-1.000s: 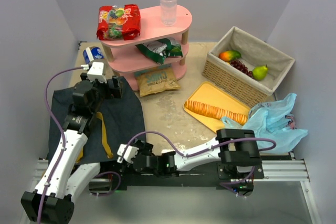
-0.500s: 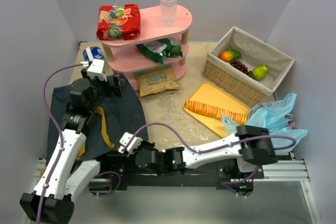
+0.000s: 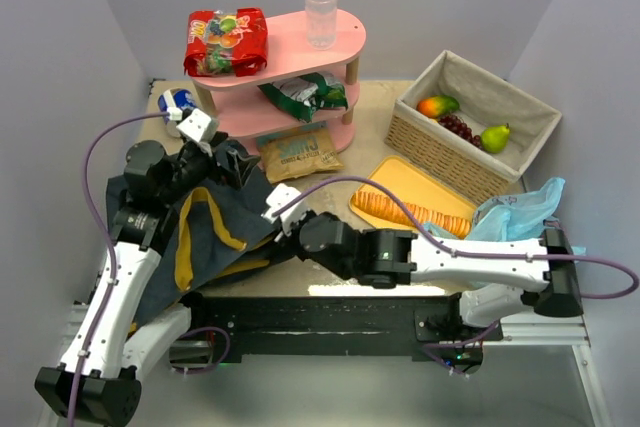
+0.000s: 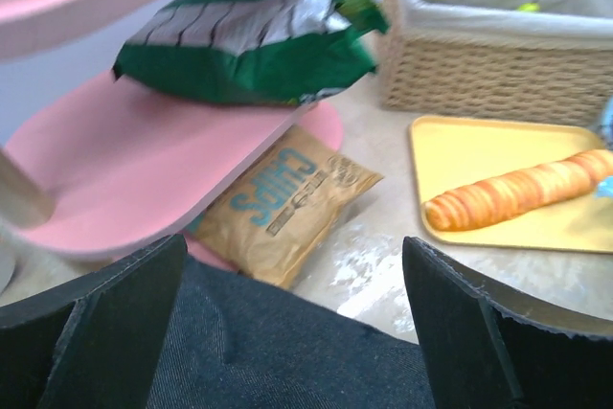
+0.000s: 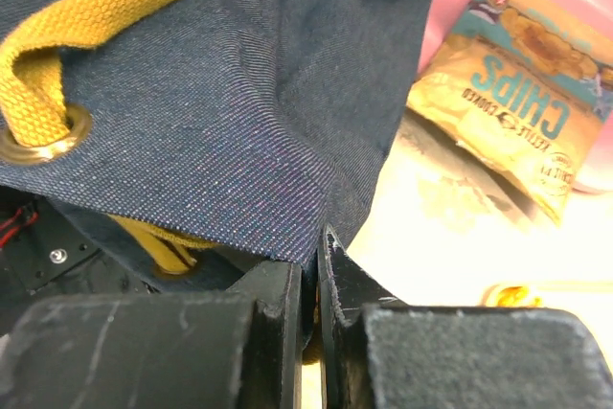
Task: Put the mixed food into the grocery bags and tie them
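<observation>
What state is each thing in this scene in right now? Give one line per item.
right tool, shut on denim tote edge
left tool, open, empty
denim tote, rumpled, handles loose
plastic carrier bag, crumpled, untied
water bottle, upright, capped
red multi-pack, lying on pink shelf
green crisp bag, lying on pink shelf
tan crisp bag, flat, partly under shelf
bread, lying on yellow tray
wicker basket, holding mango, grapes, pear

Lab test cell — plain grey walls (image 3: pixel 90 27), arms bolted to metal rails (image 3: pixel 540 325).
</observation>
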`<action>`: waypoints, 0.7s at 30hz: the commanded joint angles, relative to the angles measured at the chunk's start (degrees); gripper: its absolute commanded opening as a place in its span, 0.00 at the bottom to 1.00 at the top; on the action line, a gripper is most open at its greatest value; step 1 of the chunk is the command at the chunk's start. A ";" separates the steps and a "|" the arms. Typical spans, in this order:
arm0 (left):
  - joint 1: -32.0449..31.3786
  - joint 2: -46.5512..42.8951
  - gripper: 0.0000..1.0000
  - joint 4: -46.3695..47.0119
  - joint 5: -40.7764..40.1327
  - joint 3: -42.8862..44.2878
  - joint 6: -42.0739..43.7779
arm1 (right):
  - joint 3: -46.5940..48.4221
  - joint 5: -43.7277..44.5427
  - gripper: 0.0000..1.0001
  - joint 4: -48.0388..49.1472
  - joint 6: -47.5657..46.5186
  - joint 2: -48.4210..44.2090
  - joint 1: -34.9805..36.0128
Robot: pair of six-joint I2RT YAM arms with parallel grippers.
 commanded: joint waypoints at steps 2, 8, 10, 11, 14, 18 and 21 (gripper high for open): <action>-0.21 0.52 1.00 4.35 12.97 4.58 0.48 | 5.53 -4.62 0.00 -6.12 0.97 -6.24 -4.89; -0.92 0.17 1.00 0.67 20.27 7.30 2.06 | 9.74 -7.88 0.00 -8.48 4.31 -4.59 -10.34; -1.09 0.00 1.00 -0.92 21.06 9.05 3.54 | 11.15 -8.49 0.00 -9.28 5.28 -3.79 -12.35; -1.27 -0.27 1.00 -3.01 21.24 9.68 4.60 | 11.68 -8.93 0.00 -9.37 6.33 -3.36 -12.89; -1.45 0.17 1.00 -8.98 20.98 13.19 6.97 | 13.61 -10.42 0.00 -9.81 7.91 -2.12 -15.44; -2.58 1.22 1.00 -16.82 16.69 16.80 9.53 | 16.25 -11.13 0.00 -10.60 9.33 1.12 -18.16; -4.43 1.23 0.99 -19.81 11.69 17.77 10.41 | 18.53 -11.48 0.00 -11.21 10.29 2.80 -19.74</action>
